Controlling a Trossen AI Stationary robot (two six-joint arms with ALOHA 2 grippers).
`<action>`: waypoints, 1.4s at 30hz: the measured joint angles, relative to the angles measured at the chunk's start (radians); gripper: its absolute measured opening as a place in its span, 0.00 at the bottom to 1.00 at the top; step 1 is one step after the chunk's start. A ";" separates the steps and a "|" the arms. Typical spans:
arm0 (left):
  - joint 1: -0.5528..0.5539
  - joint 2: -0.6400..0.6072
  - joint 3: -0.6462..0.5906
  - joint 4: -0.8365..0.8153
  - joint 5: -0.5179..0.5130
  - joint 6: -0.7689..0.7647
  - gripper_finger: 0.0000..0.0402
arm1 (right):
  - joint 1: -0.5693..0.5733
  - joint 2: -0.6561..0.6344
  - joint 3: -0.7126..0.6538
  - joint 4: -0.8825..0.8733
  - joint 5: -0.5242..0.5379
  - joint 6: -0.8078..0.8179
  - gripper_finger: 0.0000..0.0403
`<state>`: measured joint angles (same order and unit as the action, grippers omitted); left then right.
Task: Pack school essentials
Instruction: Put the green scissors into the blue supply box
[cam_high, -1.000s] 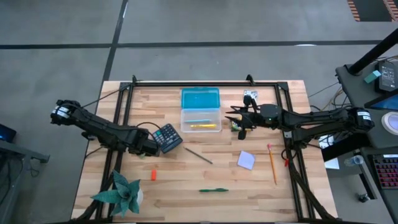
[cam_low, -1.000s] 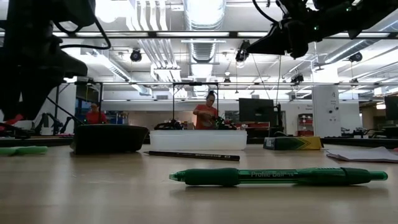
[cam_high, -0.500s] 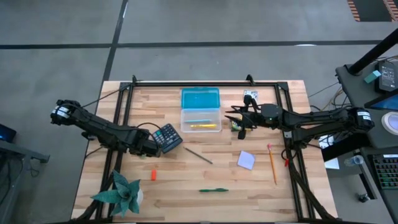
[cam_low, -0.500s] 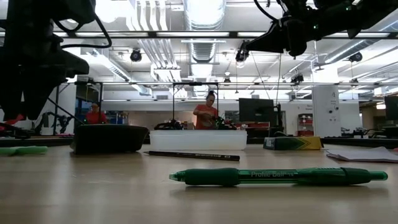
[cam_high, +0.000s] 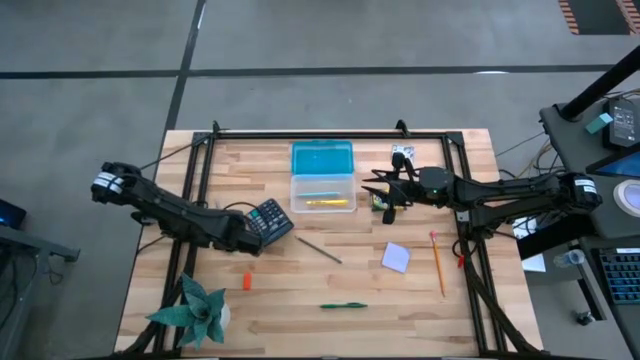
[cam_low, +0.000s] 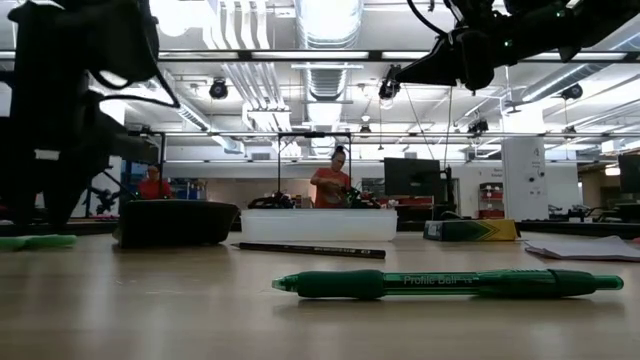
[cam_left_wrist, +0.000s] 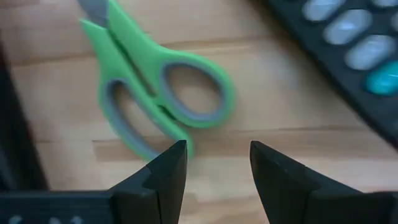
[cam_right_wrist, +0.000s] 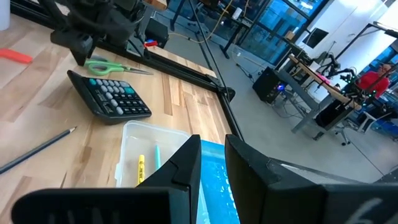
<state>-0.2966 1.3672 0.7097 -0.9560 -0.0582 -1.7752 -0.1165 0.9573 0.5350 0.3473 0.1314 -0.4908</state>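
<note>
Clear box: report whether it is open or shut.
Open: the clear box has its blue lid lying flipped back; yellow and teal pieces show inside.

Bright, even overhead light; ceiling lamps (cam_low: 325, 20) glare in the low view, leaving the arms silhouetted; shadows on the surface (cam_high: 300, 300) faint; scissors (cam_left_wrist: 155, 93) close up and soft, slightly blurred.

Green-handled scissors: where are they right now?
The scissors lie flat on the table's left side beside the calculator, directly under the left gripper, whose open fingers hang just above the handles.
</note>
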 joint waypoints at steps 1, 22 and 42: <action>0.000 0.013 0.000 -0.008 0.000 0.001 0.40 | 0.000 0.000 0.000 0.000 0.000 0.000 0.16; 0.005 0.001 0.028 -0.056 -0.055 -0.037 0.40 | 0.000 0.000 0.000 0.002 0.000 -0.019 0.16; 0.008 -0.009 -0.077 -0.037 -0.076 -0.130 0.40 | 0.000 0.000 0.000 0.001 0.001 -0.026 0.16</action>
<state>-0.2882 1.3579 0.6331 -0.9931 -0.1341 -1.9049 -0.1165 0.9573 0.5350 0.3485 0.1322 -0.5167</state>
